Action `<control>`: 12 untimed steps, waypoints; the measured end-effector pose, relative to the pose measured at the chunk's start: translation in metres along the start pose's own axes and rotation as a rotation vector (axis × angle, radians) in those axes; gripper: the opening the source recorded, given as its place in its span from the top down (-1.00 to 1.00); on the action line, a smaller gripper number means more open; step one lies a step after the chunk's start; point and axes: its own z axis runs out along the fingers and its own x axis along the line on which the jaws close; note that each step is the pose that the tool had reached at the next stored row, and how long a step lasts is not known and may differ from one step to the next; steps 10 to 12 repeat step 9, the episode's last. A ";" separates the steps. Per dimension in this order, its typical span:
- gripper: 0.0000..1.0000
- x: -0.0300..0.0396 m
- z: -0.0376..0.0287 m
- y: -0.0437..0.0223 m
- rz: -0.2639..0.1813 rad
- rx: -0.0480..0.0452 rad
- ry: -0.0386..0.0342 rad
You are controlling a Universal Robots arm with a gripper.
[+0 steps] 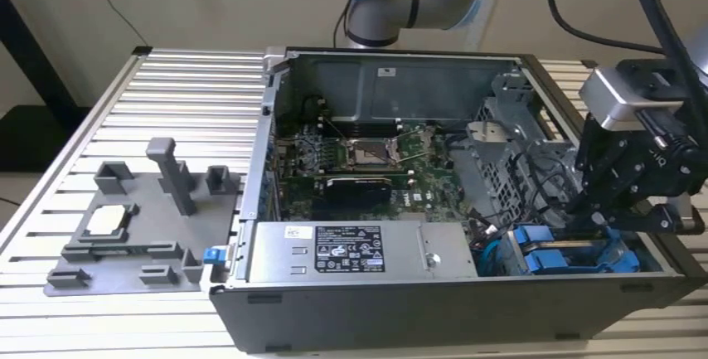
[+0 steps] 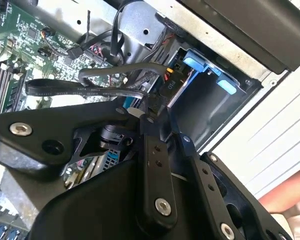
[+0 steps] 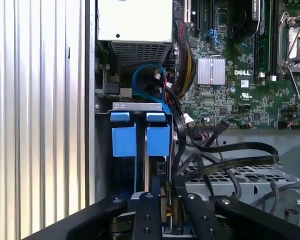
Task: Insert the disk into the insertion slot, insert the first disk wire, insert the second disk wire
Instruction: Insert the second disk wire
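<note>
The end effector is hanging inside the open computer case, at the exterior view's right, just above the drive cage. The disk, w/ its blue carrier, is sitting down in the insertion slot, so step one looks done, judging by how deep the blue frame is lying. The carrier's two blue tabs are sitting side by side.

Wires: black cables are lying loose over the cage & motherboard. In the second wrist view the fingers are drawn close together around what looks like a black plug near the bay's mouth; can't tell for sure if they're actually gripping it. So prob. work is on a wire step, neither plug visibly seated.

The exterior view is giving the whole layout: bench, grey fixture plate, power supply. The first wrist view is looking straight onto both blue tabs. The second wrist view is showing the plug area, plus part of a person at the edge.
</note>
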 end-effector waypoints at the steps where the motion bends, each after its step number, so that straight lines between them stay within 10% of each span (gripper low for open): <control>1: 0.51 -0.0002 -0.0027 0.0001 0.000 0.0000 0.0000; 12: 0.51 -0.0007 -0.0086 0.0003 0.000 0.0000 -0.0002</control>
